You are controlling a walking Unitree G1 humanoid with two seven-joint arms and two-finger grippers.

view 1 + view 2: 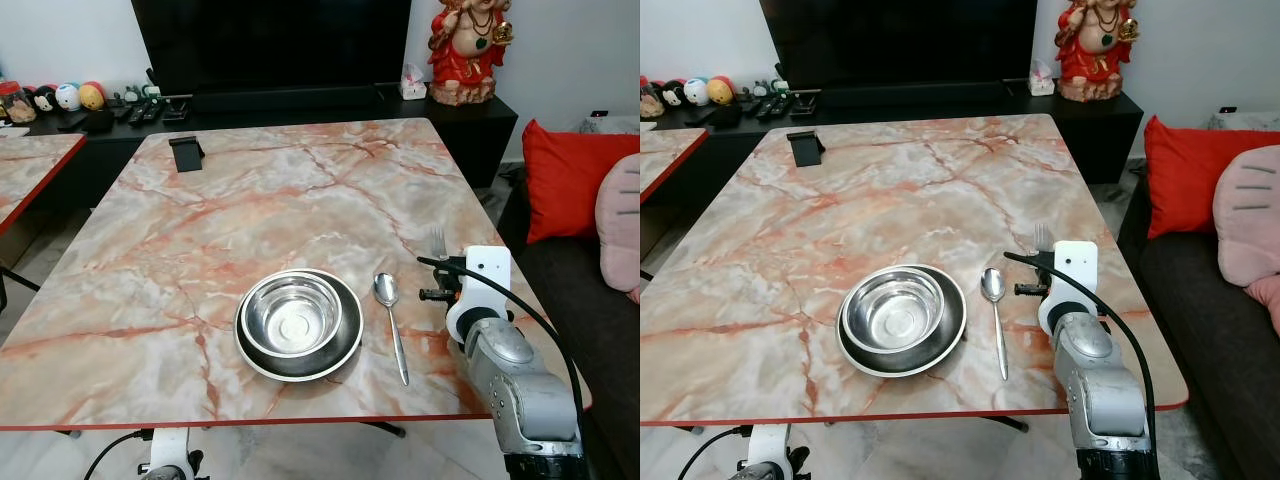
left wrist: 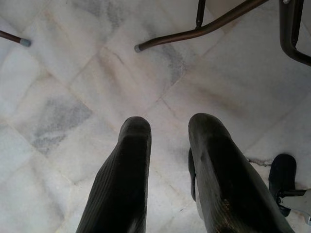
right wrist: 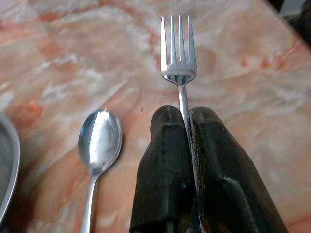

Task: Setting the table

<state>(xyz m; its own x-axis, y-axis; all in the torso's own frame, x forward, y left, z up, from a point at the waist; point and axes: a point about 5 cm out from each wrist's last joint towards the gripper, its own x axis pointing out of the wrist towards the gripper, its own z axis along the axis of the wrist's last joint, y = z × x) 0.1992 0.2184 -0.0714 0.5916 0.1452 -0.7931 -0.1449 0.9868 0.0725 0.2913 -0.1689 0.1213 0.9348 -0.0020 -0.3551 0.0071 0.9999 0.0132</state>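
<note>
A steel bowl (image 1: 292,316) sits inside a dark plate (image 1: 344,352) near the front edge of the marble table (image 1: 280,200). A spoon (image 1: 391,320) lies just right of the plate, handle toward me. My right gripper (image 3: 183,121) is shut on a fork (image 3: 178,53), whose tines stick out beyond the fingertips (image 3: 167,121) over the table to the right of the spoon (image 3: 99,141). The fork (image 1: 438,241) peeks out above my right wrist (image 1: 478,290). My left gripper (image 2: 167,131) hangs below the table over the floor, fingers apart with nothing between them.
A black phone stand (image 1: 186,153) is on the table's far left corner. A TV cabinet (image 1: 300,100) with remotes and a red statue (image 1: 467,45) stands behind. A sofa with red cushion (image 1: 570,180) is at the right. Chair legs (image 2: 194,31) cross the tiled floor.
</note>
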